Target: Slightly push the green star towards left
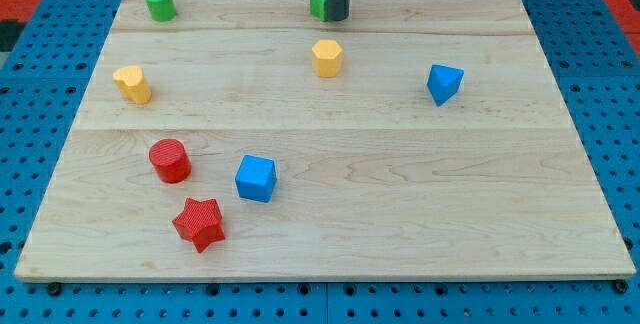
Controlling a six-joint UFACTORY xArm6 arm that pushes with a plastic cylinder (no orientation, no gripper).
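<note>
Red star [199, 223] sits nearest the camera, at about 7 o'clock on the board [400, 214]. Red cylinder [170, 160] just above it, toward 8 o'clock. Blue cube [255, 178] beside the red star, on its 2 o'clock side, apart from it. Yellow block [132, 84] at 9 o'clock, shape unclear, maybe a crescent or heart. Yellow hexagon-ish block [327, 58] near 12 o'clock, below the rod. Blue block [444, 83] at 2 o'clock, angular, tilted look. Green cylinder [159, 4] at 11 o'clock, far corner.

Only one view, so that's all of it.

Green star [318, 2] is at 12 o'clock on the board's far edge, mostly hidden behind the rod; only a green sliver shows, so the star shape can't be confirmed from here. My tip [337, 18] stands at the star's 3 o'clock side, touching or just about touching, can't tell which.

No pincer on this rig: just a plain rod, nothing to spread or press together.

Progress, as a judgement: the approach looks done, since the tip is set on the correct side for a leftward shove. Whether the star has begun to shift can't be told. What's left is a short slide toward 9 o'clock, then stop; the green cylinder is well apart, so the path is open.
</note>
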